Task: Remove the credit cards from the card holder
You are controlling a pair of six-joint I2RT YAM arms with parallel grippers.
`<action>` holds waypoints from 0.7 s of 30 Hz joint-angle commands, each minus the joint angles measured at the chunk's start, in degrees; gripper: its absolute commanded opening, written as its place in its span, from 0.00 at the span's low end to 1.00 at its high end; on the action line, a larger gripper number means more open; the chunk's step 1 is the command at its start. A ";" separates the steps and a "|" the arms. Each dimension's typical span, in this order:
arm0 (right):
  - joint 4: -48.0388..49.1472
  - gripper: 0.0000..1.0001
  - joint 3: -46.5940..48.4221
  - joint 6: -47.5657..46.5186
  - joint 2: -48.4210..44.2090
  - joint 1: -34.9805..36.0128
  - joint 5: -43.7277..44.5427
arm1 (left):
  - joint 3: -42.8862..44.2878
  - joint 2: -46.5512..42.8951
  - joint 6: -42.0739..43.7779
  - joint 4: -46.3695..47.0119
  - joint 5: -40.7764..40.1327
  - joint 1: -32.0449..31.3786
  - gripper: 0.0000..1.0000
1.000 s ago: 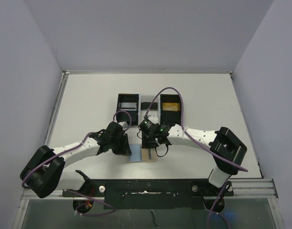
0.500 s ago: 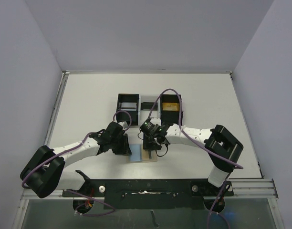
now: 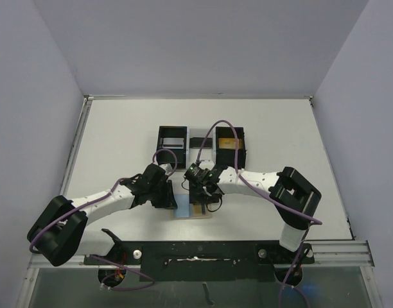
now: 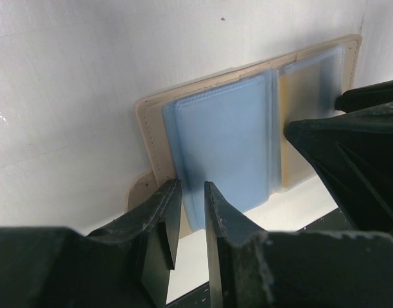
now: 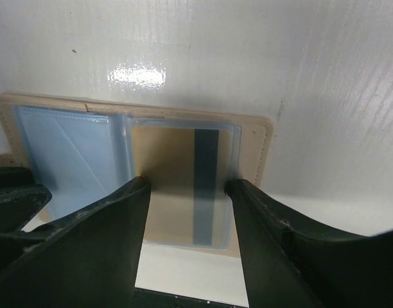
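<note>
Credit cards point(image 4: 225, 141) sit in the clear sleeves of the card holder point(image 3: 193, 212), which lies open and flat on the worktop point(image 3: 119, 141) near its front edge, between the two arms. Over the last second the right end effector point(image 5: 187, 186) has spread its fingers from nearly closed to well apart and drifted slightly left. It now straddles the tan card point(image 5: 171, 192) with the dark stripe and holds nothing. We judge it is lining up for a pull that has not begun.

The left end effector point(image 4: 190, 192) has not changed. Its fingers stand close together at the near edge of the blue card point(image 5: 68, 160), and we cannot tell whether they pinch or merely press.

Only the top view shows the three-compartment tray point(image 3: 160, 141) beyond the holder. Only the wrist views show both cards still sleeved.
</note>
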 commanded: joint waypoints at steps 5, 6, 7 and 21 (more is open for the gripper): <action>-2.46 0.54 2.56 -0.56 3.13 0.90 1.36 | 0.97 0.06 0.66 1.82 0.77 -0.21 0.20; -4.02 0.54 3.70 -0.56 3.50 1.40 2.20 | 0.97 0.06 0.66 1.83 0.81 -0.20 0.20; -5.52 0.56 5.02 -0.69 3.56 2.07 3.60 | 0.97 0.06 0.69 1.82 0.74 -0.21 0.20; -7.93 0.63 7.26 -0.06 -0.17 2.51 7.14 | 0.75 -0.01 0.55 2.08 0.71 -0.17 0.20</action>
